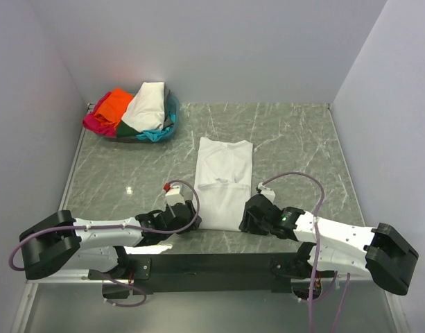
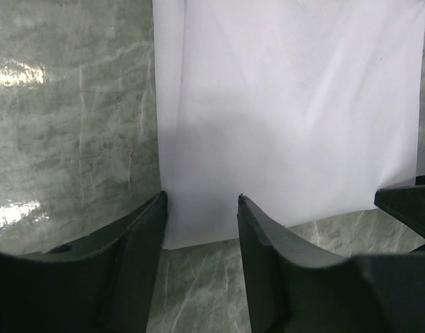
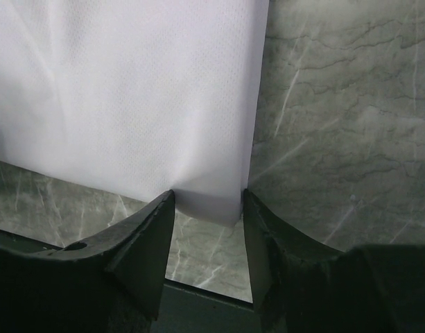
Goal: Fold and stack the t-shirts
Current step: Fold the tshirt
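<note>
Fingers [image 2: 136,243] of left gripper [image 2: 200,208] about half open, set astride the near left corner of the plain white t-shirt of soft cloth [image 2: 288,104]; cloth flat between them, not pinched. Same at right gripper [image 3: 207,205]: fingers [image 3: 146,236] partly open, straddling the near right corner, small pucker of cloth against one finger, nothing clamped tight.

Both arms stretched low and inward from the bases, wrists down near the tabletop, facing each other across the near hem.

White shirt lying as long narrow strip, sides folded in, on the middle of the green-grey marble-patterned table [image 1: 295,139], near edge close to the table's front edge.

At far left corner, low dark basket [image 1: 175,111] with heap of other shirts: cream-white shirt [image 1: 146,104] on top, orange shirt [image 1: 115,105], magenta-pink shirt [image 1: 96,123], teal shirt [image 1: 153,135], dark green shirt [image 1: 127,128]. Basket well apart from the strip.

Wide marble surface on each side of the strip, ending at pale walls.
</note>
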Motion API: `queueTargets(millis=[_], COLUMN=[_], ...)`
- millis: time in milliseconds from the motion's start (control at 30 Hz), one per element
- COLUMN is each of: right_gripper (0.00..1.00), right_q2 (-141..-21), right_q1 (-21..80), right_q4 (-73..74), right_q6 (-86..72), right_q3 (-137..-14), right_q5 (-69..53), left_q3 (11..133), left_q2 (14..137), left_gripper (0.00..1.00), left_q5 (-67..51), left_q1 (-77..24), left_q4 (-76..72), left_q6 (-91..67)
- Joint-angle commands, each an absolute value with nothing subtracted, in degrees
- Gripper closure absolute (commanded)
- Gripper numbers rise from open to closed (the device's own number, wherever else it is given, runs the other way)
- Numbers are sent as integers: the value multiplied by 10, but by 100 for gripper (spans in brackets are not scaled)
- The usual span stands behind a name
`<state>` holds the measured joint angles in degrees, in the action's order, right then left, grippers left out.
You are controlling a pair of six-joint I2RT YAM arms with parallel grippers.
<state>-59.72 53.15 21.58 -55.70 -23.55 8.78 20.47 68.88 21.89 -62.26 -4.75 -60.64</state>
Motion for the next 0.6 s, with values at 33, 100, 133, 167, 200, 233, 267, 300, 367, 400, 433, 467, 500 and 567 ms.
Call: queueTargets(millis=[33, 100, 133, 167, 200, 233, 267, 300, 367, 400, 433, 467, 500, 567], right_gripper=[49, 51, 52, 54, 57, 60, 62, 71, 84, 97, 100, 100, 100, 100], right_q2=[-600, -602, -605, -607, -613, -616, -618, -623, -626, -627, -627, -626, -621, -614], right_q1=[539, 538, 538, 538, 538, 538, 538, 539, 539, 539, 541, 541, 543, 556], right_q4=[224, 221, 218, 217, 216, 214, 213, 212, 213, 215, 226, 233, 242, 269], right_q6=[-566, -568, -569, -569, -569, -569, -569, -569, -566, -564, -563, -560, -559, -559], right_q3=[-229, -229, -229, -228, -228, -227, -228, -229, -230, -234, -237, -240, -247, -252], right_q5=[101, 102, 102, 103, 104, 103, 103, 103, 102, 101, 102, 103, 103, 103], left_q3=[174, 170, 168, 164, 161, 158, 158, 158, 161, 163, 163, 164, 165, 169], left_q2=[705, 701, 700, 699, 698, 699, 700, 700, 703, 704, 704, 702, 701, 689], left_gripper=[51, 57, 60, 66, 72, 76, 85, 89, 99, 99, 99, 99, 99, 100], left_q5=[178, 173, 171, 170, 164, 163, 161, 160, 158, 152, 147, 142, 135, 115], left_q1=[-622, -623, -622, -624, -623, -623, -623, -623, -624, -624, -626, -627, -630, -638], left_q4=[25, 25, 25, 24, 19, 18, 16, 15, 14, 12, 10, 8, 7, 11], left_q6=[-623, -626, -628, -629, -629, -631, -631, -630, -625, -622, -614, -610, -606, -602])
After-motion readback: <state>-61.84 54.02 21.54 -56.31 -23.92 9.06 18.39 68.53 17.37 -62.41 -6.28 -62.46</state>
